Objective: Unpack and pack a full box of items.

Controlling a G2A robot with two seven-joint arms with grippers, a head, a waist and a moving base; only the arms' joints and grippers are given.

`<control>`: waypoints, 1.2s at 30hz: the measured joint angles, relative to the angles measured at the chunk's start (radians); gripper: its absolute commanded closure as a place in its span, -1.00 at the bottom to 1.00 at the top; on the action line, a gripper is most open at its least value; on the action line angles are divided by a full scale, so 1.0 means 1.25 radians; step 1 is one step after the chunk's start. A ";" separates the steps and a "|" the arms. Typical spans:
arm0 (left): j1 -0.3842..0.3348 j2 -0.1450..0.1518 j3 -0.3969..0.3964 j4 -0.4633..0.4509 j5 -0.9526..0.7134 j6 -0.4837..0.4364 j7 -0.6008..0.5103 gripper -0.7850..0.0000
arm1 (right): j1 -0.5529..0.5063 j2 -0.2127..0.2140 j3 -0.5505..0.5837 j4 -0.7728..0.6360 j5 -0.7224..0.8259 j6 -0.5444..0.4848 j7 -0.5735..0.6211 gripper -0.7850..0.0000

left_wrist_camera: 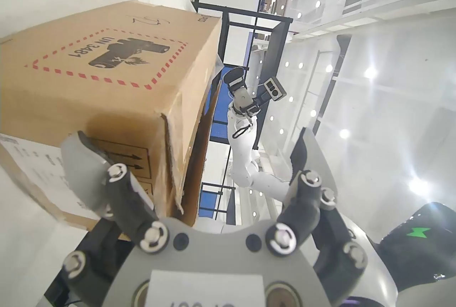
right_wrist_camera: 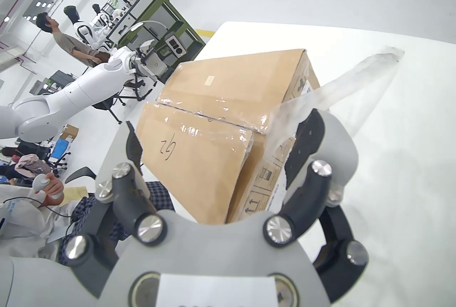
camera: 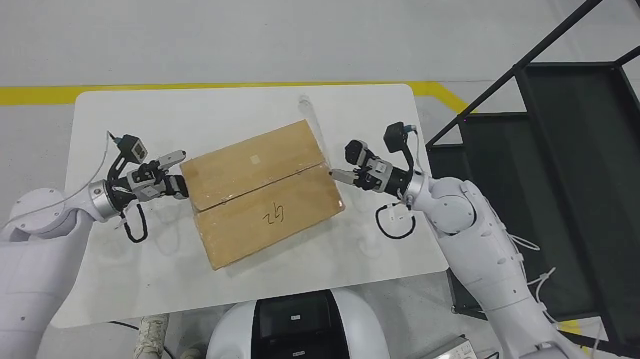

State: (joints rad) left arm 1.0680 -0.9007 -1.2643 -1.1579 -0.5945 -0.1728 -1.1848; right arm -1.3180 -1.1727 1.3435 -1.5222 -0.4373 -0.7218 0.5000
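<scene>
Grippers: left gripper point(camera: 165, 181) sits at the left end of the box with its jaws spread wide and nothing between them; in the left wrist view point(left_wrist_camera: 192, 151) one finger point(left_wrist_camera: 83, 158) lies close against the box's end face. The right gripper point(camera: 350, 171) sits at the opposite end, jaws likewise wide and holding nothing; in the right wrist view point(right_wrist_camera: 221, 144) its fingers stand either side of the box's top corner.
Cardboard box point(camera: 262, 194): one, brown, lying skewed near the middle of the table between the two grippers. Both top flaps are down and meet at a centre seam with wrinkled clear film along it point(right_wrist_camera: 221, 101). The nearer flap bears a handwritten mark; one side carries a red dashed frame point(left_wrist_camera: 107, 73).
Tape strip point(camera: 309, 114): clear, running from the seam end beside the right gripper out toward the table's far edge point(right_wrist_camera: 356, 83); whether it touches that gripper's finger cannot be told.
Table point(camera: 150, 119): white, rounded corners.
Floor line point(camera: 30, 94): yellow, beyond the far edge.
Metal steps point(camera: 560, 159): dark, to the right of the table.
</scene>
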 measured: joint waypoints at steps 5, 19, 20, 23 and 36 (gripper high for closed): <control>-0.043 -0.011 0.026 0.008 -0.001 0.005 -0.005 -1.00 | -0.010 0.003 0.005 -0.003 -0.009 0.012 -0.013 -1.00; -0.163 -0.052 0.118 0.072 -0.017 0.018 -0.015 -1.00 | -0.045 0.013 0.030 -0.021 -0.022 0.034 -0.048 -1.00; -0.172 -0.055 0.124 0.078 -0.020 0.020 -0.014 -1.00 | -0.048 0.014 0.031 -0.024 -0.023 0.035 -0.050 -1.00; -0.199 -0.067 0.147 0.099 -0.027 0.024 -0.013 -1.00 | -0.059 0.016 0.036 -0.033 -0.026 0.037 -0.056 -1.00; -0.203 -0.069 0.120 0.173 -0.024 -0.017 0.005 -1.00 | -0.144 0.032 0.078 -0.119 -0.065 0.122 -0.014 -1.00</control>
State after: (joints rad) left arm 0.8146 -0.9872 -1.1147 -0.9412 -0.6250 -0.1946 -1.1789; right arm -1.4982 -1.1333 1.4413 -1.6715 -0.5182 -0.5689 0.4827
